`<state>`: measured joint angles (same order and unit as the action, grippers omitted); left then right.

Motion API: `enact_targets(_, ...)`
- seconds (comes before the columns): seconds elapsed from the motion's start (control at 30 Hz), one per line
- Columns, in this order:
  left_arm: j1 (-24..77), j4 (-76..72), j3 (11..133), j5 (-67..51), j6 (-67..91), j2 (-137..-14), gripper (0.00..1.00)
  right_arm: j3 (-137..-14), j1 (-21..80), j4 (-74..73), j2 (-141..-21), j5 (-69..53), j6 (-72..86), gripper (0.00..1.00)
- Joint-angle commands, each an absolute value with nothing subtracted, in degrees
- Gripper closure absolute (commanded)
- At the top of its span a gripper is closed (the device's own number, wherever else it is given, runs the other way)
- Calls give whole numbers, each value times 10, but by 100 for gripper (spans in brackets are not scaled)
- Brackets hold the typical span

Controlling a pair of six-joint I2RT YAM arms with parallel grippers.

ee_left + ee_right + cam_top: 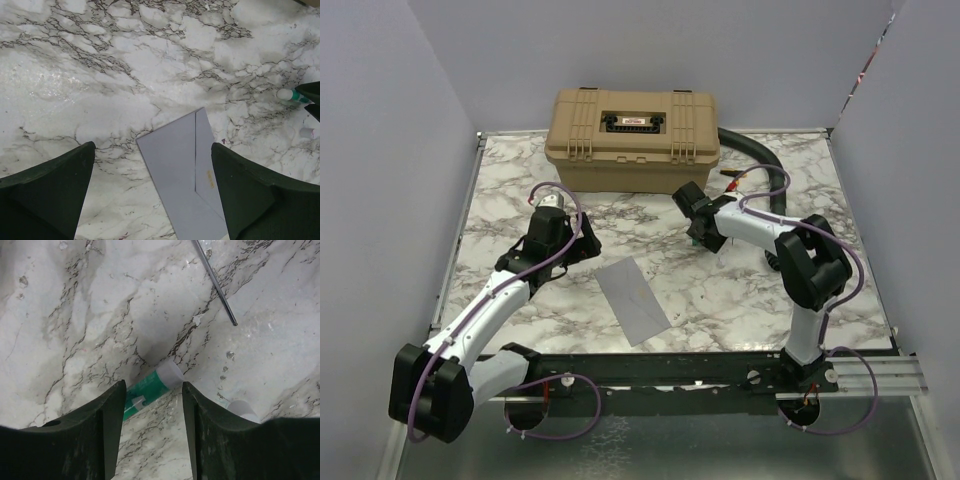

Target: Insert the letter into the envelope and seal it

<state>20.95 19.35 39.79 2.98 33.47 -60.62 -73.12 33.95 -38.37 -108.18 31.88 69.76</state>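
The grey-lavender envelope lies flat on the marble table, near the middle front. In the left wrist view the envelope shows its triangular flap lying flat on the body, with a small yellow mark. My left gripper is open and empty, above the envelope's far corner. My right gripper is closing on a green glue stick that lies on the table between its fingers, its one end hidden behind the left finger. The tan-brown letter is not in view.
A tan hard case stands at the back centre, with a black hose curving beside it. A thin metal rod and a small white cap lie near the glue stick. White walls enclose the table.
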Motion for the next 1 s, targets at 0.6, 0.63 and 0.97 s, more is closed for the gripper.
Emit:
enact_targets(0.6,207,74,387,-207,333,-621,1,-599,323,-143,-949,164,551,99)
enact_targets(0.63,208,49,383,-241,341,-619,1,-573,323,-106,-920,134,536,99)
enact_targets(0.97,271,-242,356,-353,502,-644,1,-429,340,217,-733,-168,501,99)
